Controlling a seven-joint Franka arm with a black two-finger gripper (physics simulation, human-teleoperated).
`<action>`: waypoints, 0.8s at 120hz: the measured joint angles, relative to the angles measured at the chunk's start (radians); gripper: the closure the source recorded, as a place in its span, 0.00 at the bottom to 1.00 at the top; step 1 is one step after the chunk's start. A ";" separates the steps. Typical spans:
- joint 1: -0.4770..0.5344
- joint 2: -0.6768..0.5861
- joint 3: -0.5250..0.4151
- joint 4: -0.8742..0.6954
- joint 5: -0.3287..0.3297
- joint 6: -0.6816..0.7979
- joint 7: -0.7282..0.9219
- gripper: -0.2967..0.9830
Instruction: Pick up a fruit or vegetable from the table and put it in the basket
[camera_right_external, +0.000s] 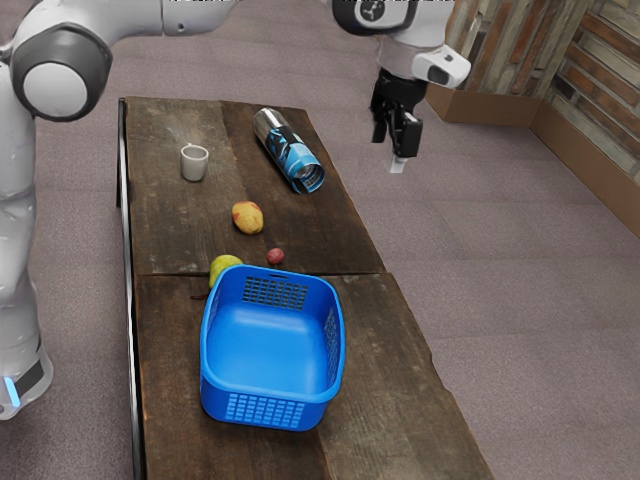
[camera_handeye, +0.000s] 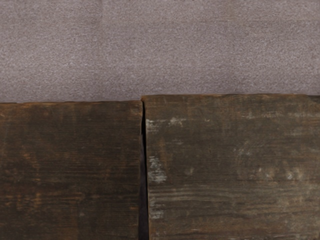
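wooden table (camera_right_external: 172, 235), green fruit (camera_right_external: 224, 268) beside blue basket (camera_right_external: 270, 350); claw (camera_right_external: 397, 155) wide or narrow, i can't tell.

Exterior cam: set high at the side of the arm (camera_right_external: 62, 85), angled down along the bench (camera_right_external: 180, 380). Arm at the exterior view's left and top, wall (camera_right_external: 605, 95) at upper right. Mid-range: takes in most of the bench, near end cropped by the lower edge, basket (camera_right_external: 270, 350) closer to the lens than the mug (camera_right_external: 195, 163).

Wrist cam: on the hand, by the pincer (camera_right_external: 397, 142). Looks down at bench edge and carpet (camera_handeye: 160, 45) past it. Much closer; wood grain reads large.

Overlap: bench top, carpet, seam (camera_handeye: 143, 175) between boards. Can't tell which long edge wrist cam has.
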 joint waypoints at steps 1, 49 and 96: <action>-0.004 0.000 0.000 0.001 0.000 -0.001 -0.001 0.23; 0.006 -0.001 0.001 0.034 -0.008 -0.016 -0.133 0.23; 0.187 0.008 0.009 0.008 -0.018 -0.046 -0.682 0.23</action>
